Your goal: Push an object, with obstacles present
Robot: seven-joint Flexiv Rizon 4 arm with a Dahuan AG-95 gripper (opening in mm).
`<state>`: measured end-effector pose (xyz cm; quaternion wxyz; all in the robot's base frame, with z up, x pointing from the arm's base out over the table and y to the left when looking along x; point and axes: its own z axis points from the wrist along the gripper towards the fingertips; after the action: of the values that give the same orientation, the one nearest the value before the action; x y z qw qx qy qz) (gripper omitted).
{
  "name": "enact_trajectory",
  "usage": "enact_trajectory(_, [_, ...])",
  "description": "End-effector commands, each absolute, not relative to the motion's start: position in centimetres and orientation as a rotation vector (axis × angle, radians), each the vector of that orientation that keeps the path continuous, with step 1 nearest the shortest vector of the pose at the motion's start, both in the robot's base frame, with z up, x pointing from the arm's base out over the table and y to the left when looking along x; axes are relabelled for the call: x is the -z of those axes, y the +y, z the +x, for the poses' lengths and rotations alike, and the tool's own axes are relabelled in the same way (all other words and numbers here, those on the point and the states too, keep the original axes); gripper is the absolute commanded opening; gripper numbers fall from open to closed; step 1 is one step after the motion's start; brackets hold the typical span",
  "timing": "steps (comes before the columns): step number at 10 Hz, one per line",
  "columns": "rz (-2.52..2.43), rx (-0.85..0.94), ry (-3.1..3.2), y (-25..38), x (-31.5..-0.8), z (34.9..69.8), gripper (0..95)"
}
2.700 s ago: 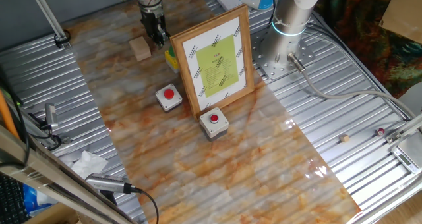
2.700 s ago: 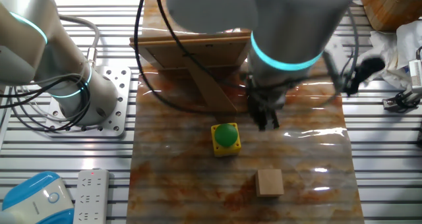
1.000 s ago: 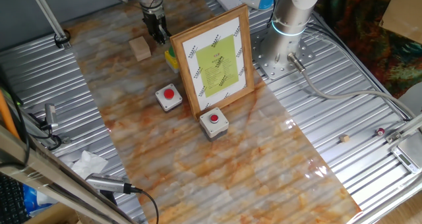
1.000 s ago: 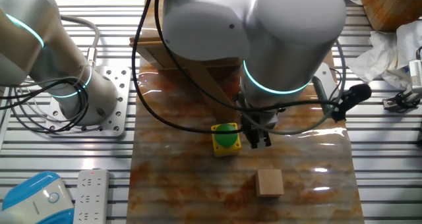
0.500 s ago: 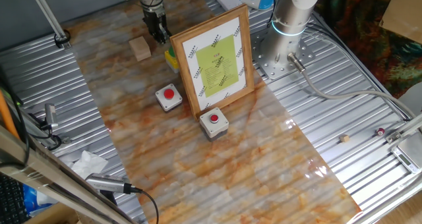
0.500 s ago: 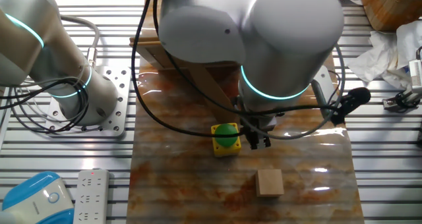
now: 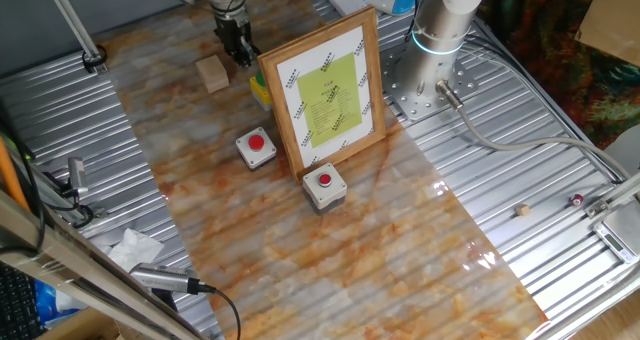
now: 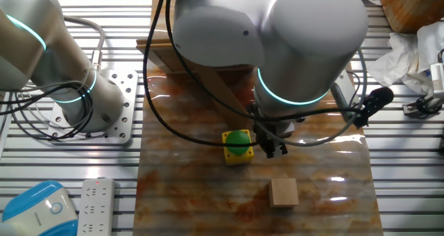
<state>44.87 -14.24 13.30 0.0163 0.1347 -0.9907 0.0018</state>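
The tan wooden cube [image 7: 212, 73] lies on the marbled sheet at the far end; it also shows in the other fixed view [image 8: 284, 192]. My gripper [image 7: 240, 54] hangs just right of the cube, apart from it, with its fingers together and nothing held; in the other fixed view the gripper [image 8: 273, 150] is above the cube in the image. Two grey boxes with red buttons [image 7: 257, 147] [image 7: 324, 185] sit in front of the upright wood-framed picture [image 7: 326, 90]. In the other fixed view the frame's back [image 8: 208, 59] shows and the red-button boxes are hidden.
A yellow box with a green button [image 8: 238, 145] sits right beside the gripper, half hidden behind the frame [image 7: 260, 88]. The arm's base [image 7: 437, 40] stands right of the frame. A power strip [image 8: 97, 205] and crumpled tissue [image 7: 133, 248] lie off the sheet.
The gripper has shifted away from the frame's back, to beside the green-button box and nearer the cube. In the last second it barely moved. The cube has not moved.
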Motion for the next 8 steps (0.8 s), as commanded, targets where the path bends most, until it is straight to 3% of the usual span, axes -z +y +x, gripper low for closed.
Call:
enact_trajectory(1, [0.458,0.032,-3.098,-14.29,-13.24,45.00,0.0])
enact_trajectory(8, [0.346,0.032,-3.155,-14.29,-13.24,45.00,0.0])
